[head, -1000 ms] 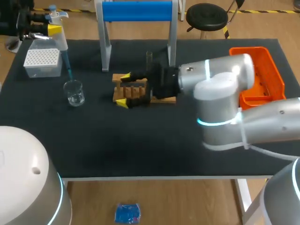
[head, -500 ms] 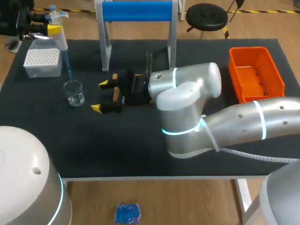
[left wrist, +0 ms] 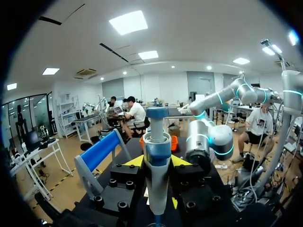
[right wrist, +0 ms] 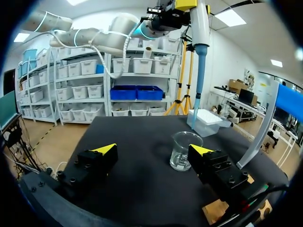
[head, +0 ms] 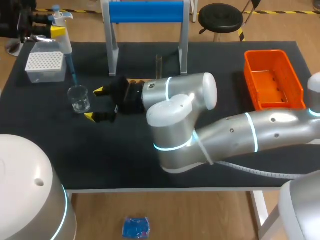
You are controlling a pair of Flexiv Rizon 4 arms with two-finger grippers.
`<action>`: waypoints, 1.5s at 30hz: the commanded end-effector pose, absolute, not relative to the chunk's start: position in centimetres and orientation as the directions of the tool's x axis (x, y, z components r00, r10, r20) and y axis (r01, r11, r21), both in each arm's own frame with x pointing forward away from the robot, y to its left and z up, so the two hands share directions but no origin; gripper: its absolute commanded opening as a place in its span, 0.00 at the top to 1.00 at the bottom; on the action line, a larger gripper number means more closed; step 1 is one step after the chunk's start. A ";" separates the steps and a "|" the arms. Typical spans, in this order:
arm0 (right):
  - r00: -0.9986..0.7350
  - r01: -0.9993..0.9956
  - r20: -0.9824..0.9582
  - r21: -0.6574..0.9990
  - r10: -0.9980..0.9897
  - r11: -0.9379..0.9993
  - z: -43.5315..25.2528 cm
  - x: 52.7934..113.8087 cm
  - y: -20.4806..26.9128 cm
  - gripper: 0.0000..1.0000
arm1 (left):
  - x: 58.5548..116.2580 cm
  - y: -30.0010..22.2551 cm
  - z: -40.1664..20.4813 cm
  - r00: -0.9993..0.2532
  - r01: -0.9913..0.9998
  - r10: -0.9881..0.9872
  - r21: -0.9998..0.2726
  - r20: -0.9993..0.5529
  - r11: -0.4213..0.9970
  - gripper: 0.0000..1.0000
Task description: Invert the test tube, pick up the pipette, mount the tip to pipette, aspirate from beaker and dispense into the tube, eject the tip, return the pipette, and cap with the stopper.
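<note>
Counts: two arms, one pipette (head: 64,42), one beaker (head: 79,99), one tip box (head: 45,66), one test tube (head: 159,62), one orange tray (head: 292,82), one blue-topped stand (head: 145,12).

Head view: the right arm (head: 180,100) comes in from the right and lies across the middle of the tabletop (head: 100,160). The right jaws stand wide open, gripping nothing. Their two yellow tips are just beside the beaker, apart from it. The pipette hangs over the rear left corner. Its blue tip (head: 71,67) points down beside the tip box and ends near the beaker's rim. The test tube stands upright just behind the right arm, its base hidden.

Left wrist view only: the left jaws are closed on the pipette body, one yellow tip on either side of it.

Right wrist view only: the beaker is clear glass and lies ahead of the open jaws, nearer one finger. The pipette hangs above and beyond it.

Edges: the tip box sits near the left edge and the orange tray near the right edge. Bare black tabletop shows from the beaker to the front edge.
</note>
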State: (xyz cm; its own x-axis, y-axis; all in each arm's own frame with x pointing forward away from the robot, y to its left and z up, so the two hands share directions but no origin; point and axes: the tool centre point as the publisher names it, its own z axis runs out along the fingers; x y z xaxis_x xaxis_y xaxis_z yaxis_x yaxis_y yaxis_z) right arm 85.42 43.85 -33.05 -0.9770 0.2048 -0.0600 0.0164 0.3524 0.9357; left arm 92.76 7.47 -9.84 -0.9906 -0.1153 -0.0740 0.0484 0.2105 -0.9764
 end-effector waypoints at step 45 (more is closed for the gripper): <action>-0.959 0.023 -0.075 0.940 0.272 0.339 -32.8 85.8 39.9 0.00 | 92.9 7.5 -9.9 -0.991 0.050 -0.112 -0.976 -0.075 0.210 1.00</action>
